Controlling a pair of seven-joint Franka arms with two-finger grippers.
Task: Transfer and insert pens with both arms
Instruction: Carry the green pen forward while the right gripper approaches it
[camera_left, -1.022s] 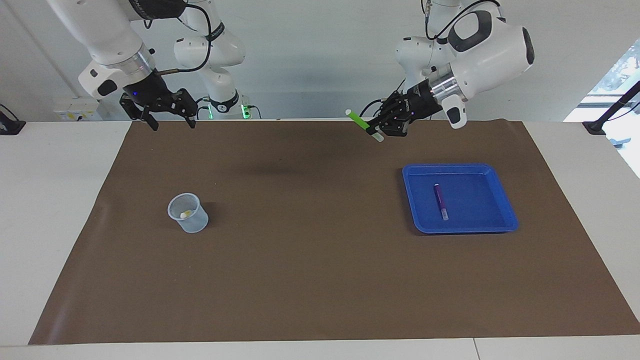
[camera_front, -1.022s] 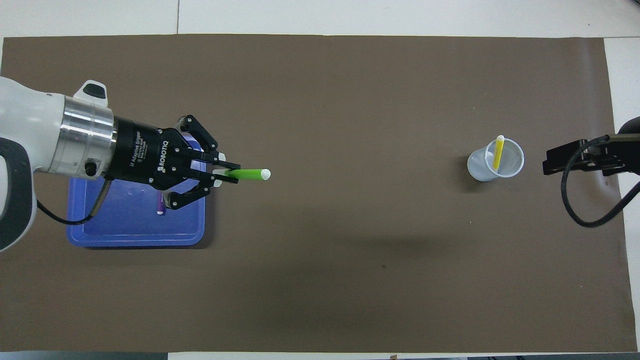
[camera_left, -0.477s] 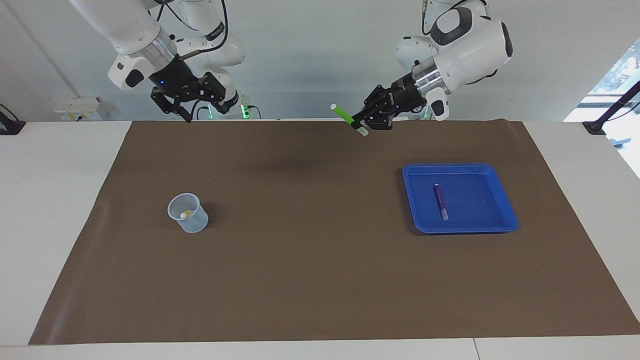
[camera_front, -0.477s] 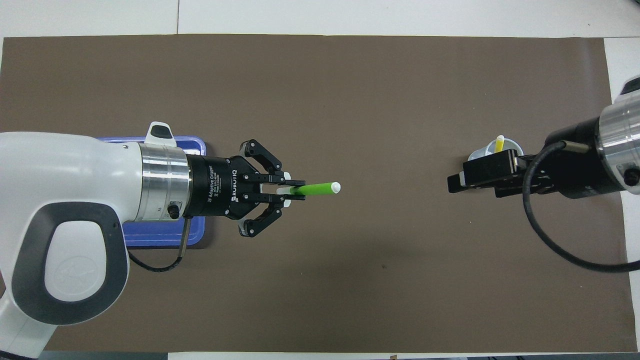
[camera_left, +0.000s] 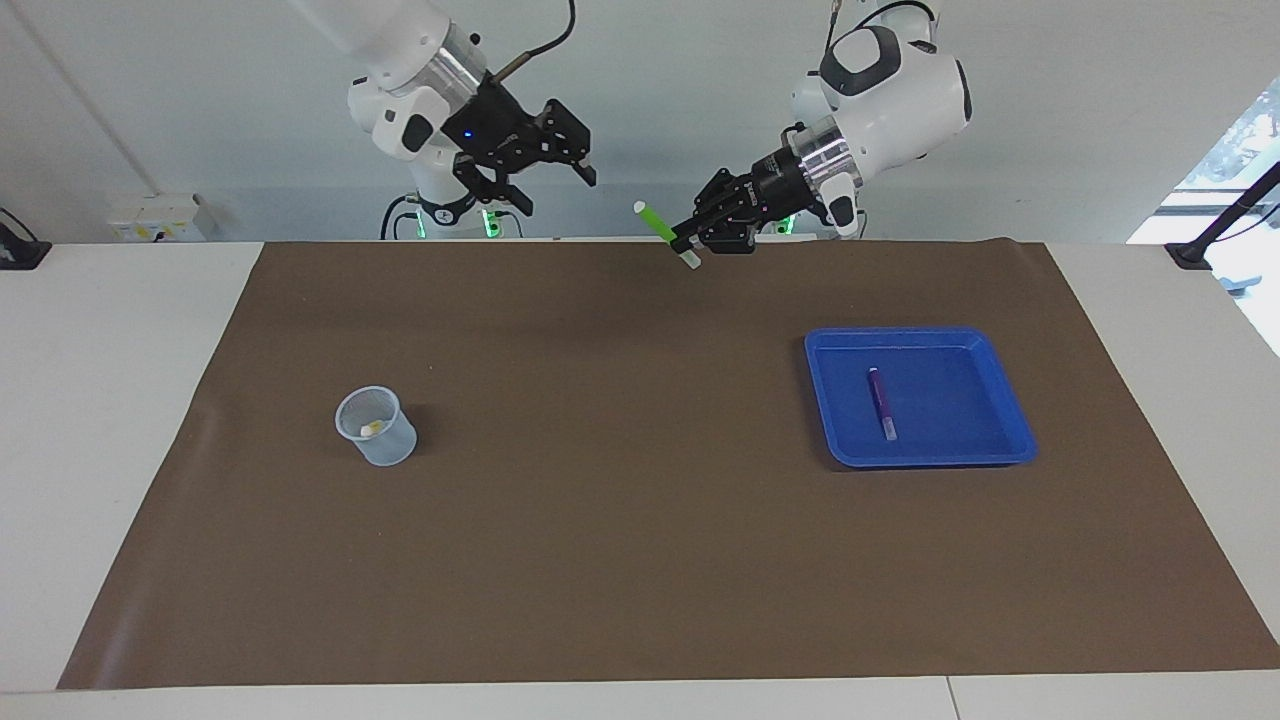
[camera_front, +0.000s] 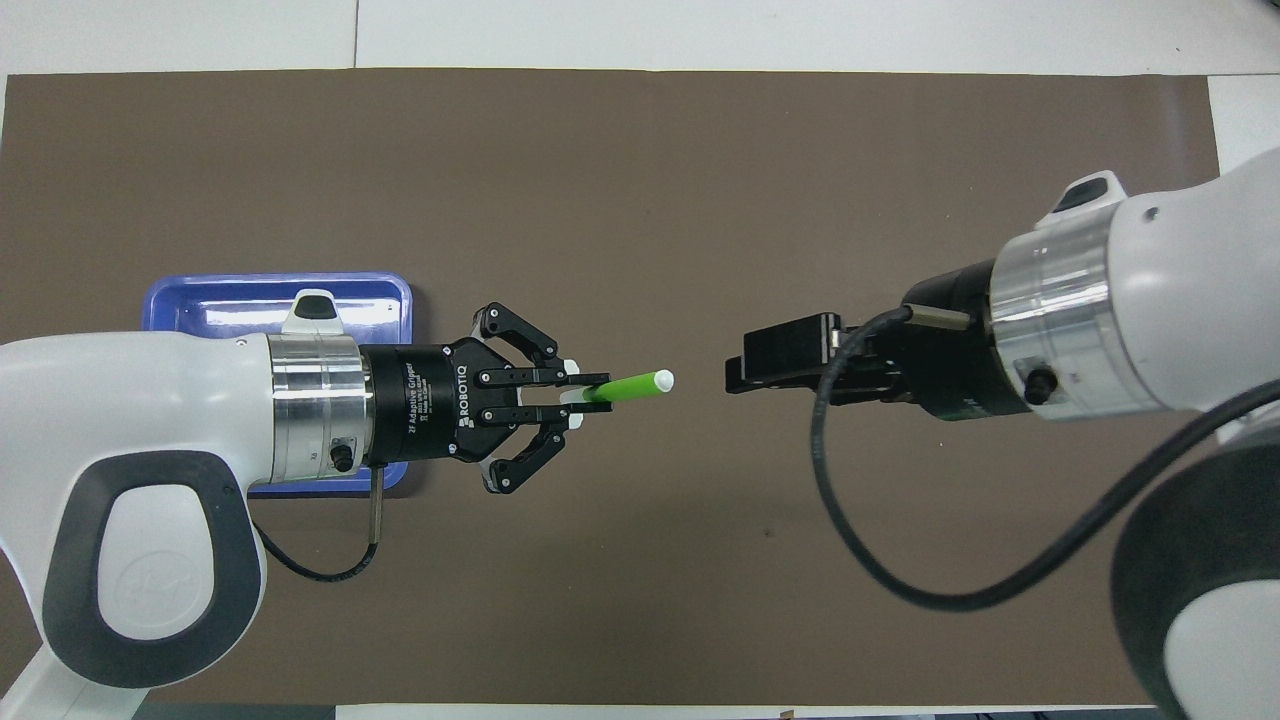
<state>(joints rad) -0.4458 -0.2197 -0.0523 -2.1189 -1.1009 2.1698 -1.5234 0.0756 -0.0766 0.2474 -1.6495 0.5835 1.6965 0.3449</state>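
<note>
Overhead view: left gripper (camera_front: 578, 391) pinching green pen (camera_front: 630, 385) mid-air over mat (camera_front: 640, 180), free end pointing at right gripper (camera_front: 745, 365), jaws gaping wide. Handoff tip: right one grabbing exposed shaft squarely before left releasing (purple pen (camera_left: 881, 402) lying in blue tray (camera_left: 1010, 400)).

In the overhead view, white lettering runs along the black cylindrical body of the left gripper (camera_front: 590, 392), at about nine o'clock from the middle of the brown mat: the large word "ROBOTIQ" and, beside it in smaller type, "2F Adaptive Gripper". A still smaller line of print sits next to these and is too fine to make out. A faint embossed round emblem shows on the grey panel of the bulky white left arm (camera_front: 150, 545), toward seven o'clock; its form cannot be read. No other writing can be read in either view
</note>
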